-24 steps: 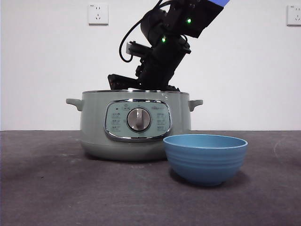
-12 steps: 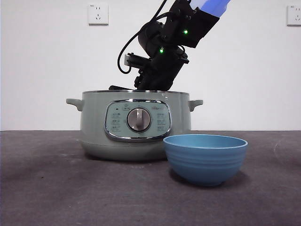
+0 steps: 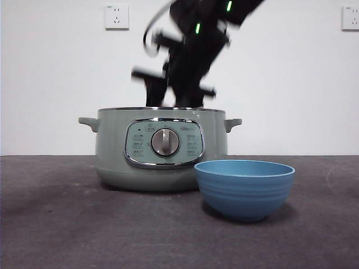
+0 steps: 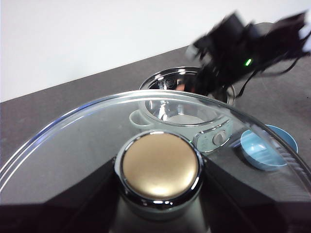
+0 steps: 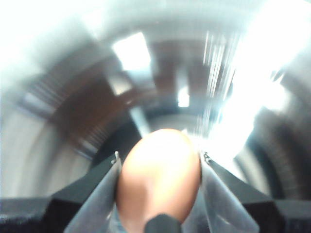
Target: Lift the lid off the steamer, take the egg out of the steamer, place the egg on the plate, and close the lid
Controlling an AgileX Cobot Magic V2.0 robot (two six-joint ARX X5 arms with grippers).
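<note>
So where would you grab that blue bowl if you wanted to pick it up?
Probably by its rim. The blue bowl sits upright and open, and its ridged sides curve outward, too broad to span. Coming straight down from above, one of the fingers could slip inside and the other outside the thin wall, best on the side away from the steamer, which stands close behind it.

Right gripper [image 5: 159, 167] closed on the egg [image 5: 159, 179], jaws pressed against its two sides, wrist pointing steeply down just above the open steamer [image 3: 161, 148], blurred with motion, arm slanting up and away from the steamer's rim. Left gripper [image 4: 160, 174] clamped around the knob of the lid [image 4: 97, 131], held off to one side of the steamer, well apart from it.
</note>
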